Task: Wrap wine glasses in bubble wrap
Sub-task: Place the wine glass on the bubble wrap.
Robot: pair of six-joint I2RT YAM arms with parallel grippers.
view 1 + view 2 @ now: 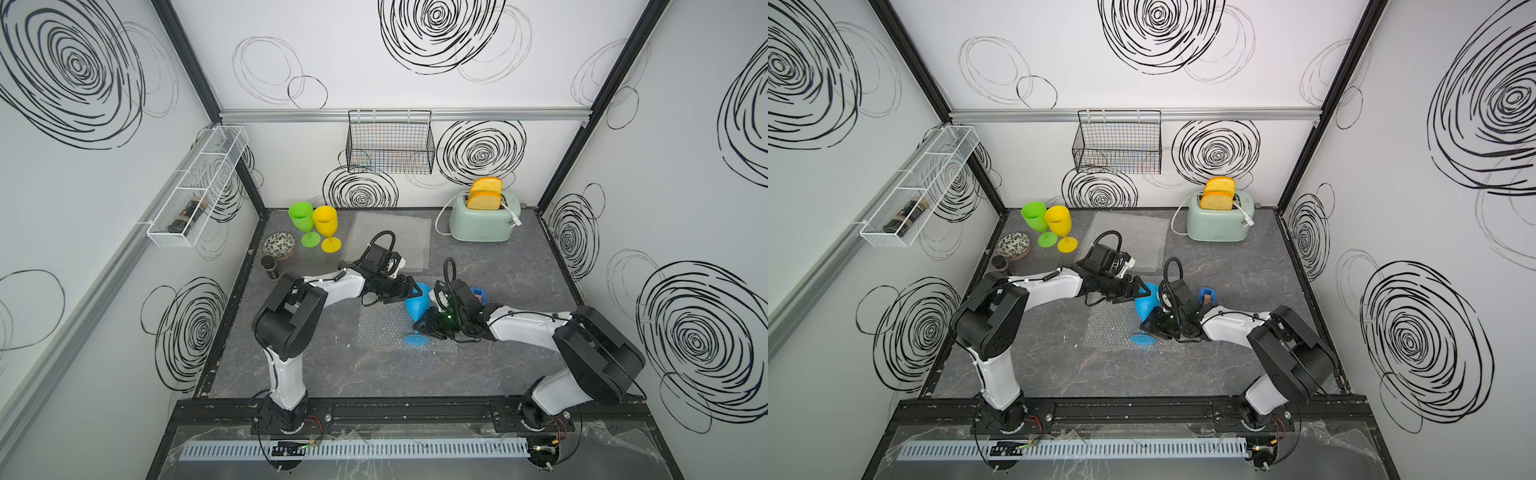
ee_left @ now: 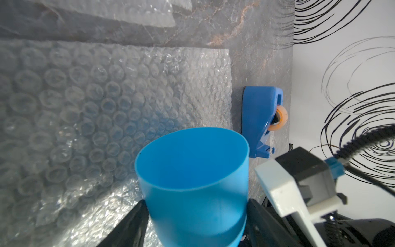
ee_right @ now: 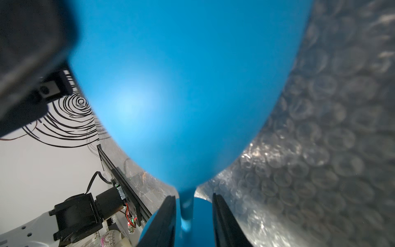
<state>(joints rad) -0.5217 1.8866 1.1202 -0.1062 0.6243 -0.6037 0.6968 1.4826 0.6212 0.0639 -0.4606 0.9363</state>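
1. Grey marbled desk (image 1: 332, 374), matte.
2. Clear bubbled plastic sheet (image 1: 382, 328) lies flat mid-desk.
3. Smooth blue opaque plastic stemmed goblet (image 1: 415, 307) is tilted, its round foot on the sheet.
4. Left claw (image 2: 195, 205) pinches the goblet's bowl.
5. Right claw (image 3: 192, 195) is spread, flanking the thin stem.

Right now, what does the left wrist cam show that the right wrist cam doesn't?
Only left wrist: the open mouth of the blue plastic stemmed goblet, the left hand with fingers against both sides of its bowl, a blue plastic tape dispenser, and a second clear bubble-wrap sheet beyond.
Only right wrist: the goblet's stem between the right hand fingers, with a gap on one side.
Both: that goblet and the clear bubble-wrap sheet beneath it.
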